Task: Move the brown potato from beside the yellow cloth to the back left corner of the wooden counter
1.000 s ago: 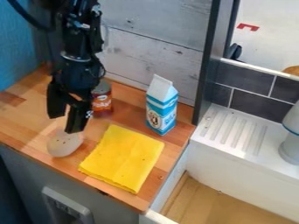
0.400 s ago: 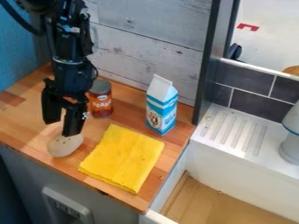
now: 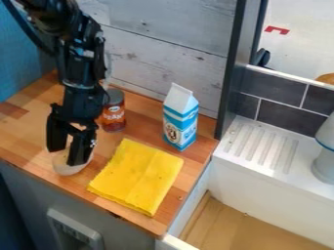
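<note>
Pale beige, rounded object lies on the wooden table, near its front edge, left of a folded yellow cloth that reaches toward the front right corner. Over the object hangs the black two-finger tool, its fingers apart; contact cannot be told. Because the object's surface looks smooth and curved, an off-centre squeeze could make it slip or roll, and the nearby front edge could let it fall. Coming down too low, a fingertip could press on the wood; a sideways swing could catch the cloth or, farther back, knock over the orange-brown can with a grey top. The blue-and-white carton, toward the back right corner, seems less exposed. Counted: one object, one cloth, one tool, one can, one carton.
</note>
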You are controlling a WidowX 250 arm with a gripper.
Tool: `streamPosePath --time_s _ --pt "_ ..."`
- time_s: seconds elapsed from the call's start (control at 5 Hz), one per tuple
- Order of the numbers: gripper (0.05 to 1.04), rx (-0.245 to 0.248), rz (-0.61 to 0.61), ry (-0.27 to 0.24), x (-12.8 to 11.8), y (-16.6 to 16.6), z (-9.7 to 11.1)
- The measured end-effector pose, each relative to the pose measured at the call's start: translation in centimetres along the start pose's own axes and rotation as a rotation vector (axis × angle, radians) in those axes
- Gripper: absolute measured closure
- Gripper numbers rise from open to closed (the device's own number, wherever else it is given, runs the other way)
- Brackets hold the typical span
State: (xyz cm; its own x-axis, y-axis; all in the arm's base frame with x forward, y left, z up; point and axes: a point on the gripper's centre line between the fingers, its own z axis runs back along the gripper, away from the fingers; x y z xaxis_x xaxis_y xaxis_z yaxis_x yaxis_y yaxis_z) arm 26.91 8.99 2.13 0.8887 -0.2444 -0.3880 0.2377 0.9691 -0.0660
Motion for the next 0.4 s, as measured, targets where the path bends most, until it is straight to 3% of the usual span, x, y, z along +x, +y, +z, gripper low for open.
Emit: streamPosePath --time_s 0.2,0.4 --pt "0.083 -0.019 -0.02 0.054 0.22 0.12 -0.52" --pt "0.121 -0.022 -0.022 0.061 0.25 0.07 -0.66"
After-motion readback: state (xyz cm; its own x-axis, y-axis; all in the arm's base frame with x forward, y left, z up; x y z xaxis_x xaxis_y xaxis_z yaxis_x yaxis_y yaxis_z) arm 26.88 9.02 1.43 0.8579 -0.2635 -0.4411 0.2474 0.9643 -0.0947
